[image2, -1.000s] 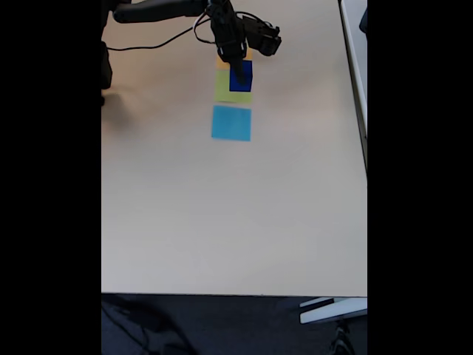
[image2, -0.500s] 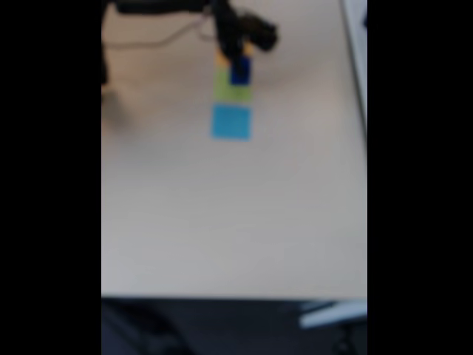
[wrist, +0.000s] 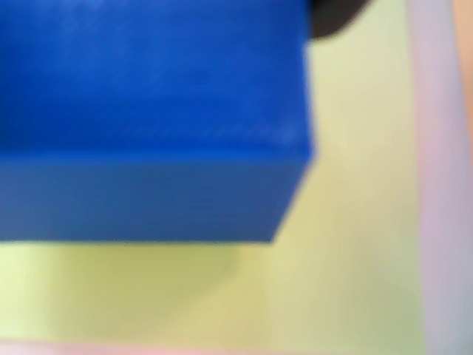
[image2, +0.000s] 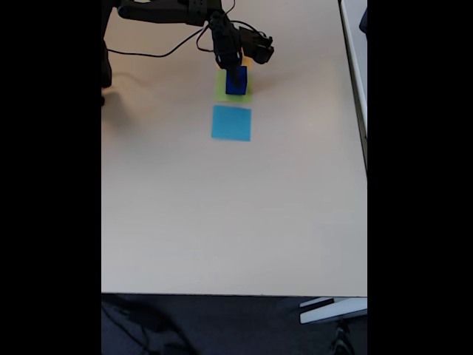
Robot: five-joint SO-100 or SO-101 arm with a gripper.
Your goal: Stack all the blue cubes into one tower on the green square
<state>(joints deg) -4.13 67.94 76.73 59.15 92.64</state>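
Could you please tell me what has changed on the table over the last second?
In the fixed view the blue cube now looks smaller and sits nearer the middle of the green square, with the gripper still right above it. The gripper holds it. The light-blue square and the table stayed as they were.

A lab or office: plain beige table [image2: 222,222], dark carpet [image2: 222,325], loose cable [image2: 148,52].

Matte black arm [image2: 166,10] of blocky segments; thin black cable [image2: 148,53] trailing behind.
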